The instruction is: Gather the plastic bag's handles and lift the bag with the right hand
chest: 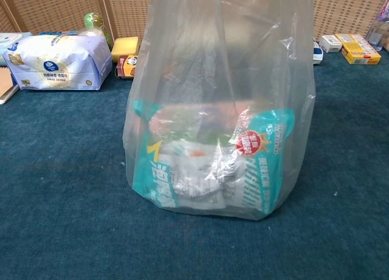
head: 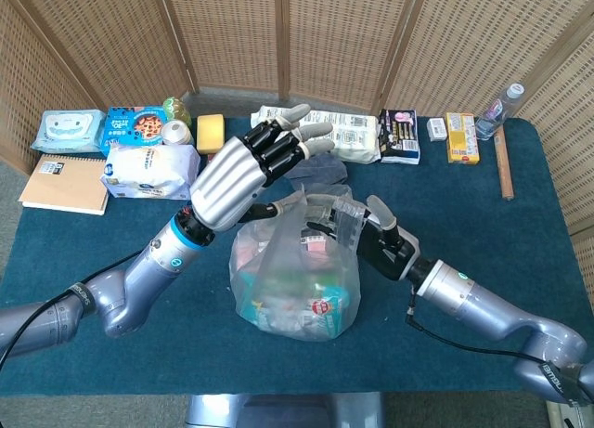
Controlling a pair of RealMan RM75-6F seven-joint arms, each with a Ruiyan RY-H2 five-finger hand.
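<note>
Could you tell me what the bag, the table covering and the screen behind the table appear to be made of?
The bag looks like thin clear plastic film: glossy, crinkled, its contents showing through. The table covering seems to be dark teal fabric, perhaps felt or short-pile carpet, matte and slightly fuzzy. The screen appears to be woven cane or rattan panels in wooden frames, judging by the fine lattice pattern.

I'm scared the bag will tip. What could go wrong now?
The right robot hand seems to hold only one side of the plastic bag, so lifting might tilt it and spill the packets. The thin plastic could stretch or tear. The left robot hand, open with its thumb touching the bag's rim, might push it.
</note>
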